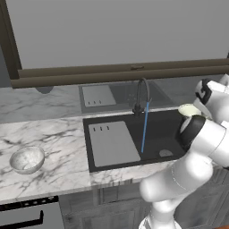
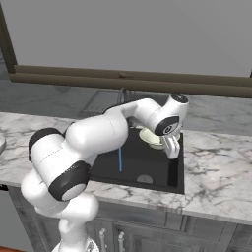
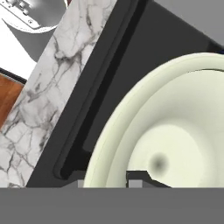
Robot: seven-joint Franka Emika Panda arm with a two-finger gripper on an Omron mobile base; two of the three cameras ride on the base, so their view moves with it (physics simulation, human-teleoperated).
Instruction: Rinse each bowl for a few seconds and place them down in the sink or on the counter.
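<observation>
arm: glossy white rounded segments | joints: dark bands | hand: pale grey

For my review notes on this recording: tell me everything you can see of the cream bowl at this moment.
The cream bowl is round, shallow and smooth, glazed-looking, pale cream with a faint greenish inside and a stepped rim. It looks empty. The gripper holds it by the rim, a finger tip inside, lifted over the right end of the black sink. It sits to the right of the tap's blue water stream, not under it.
</observation>
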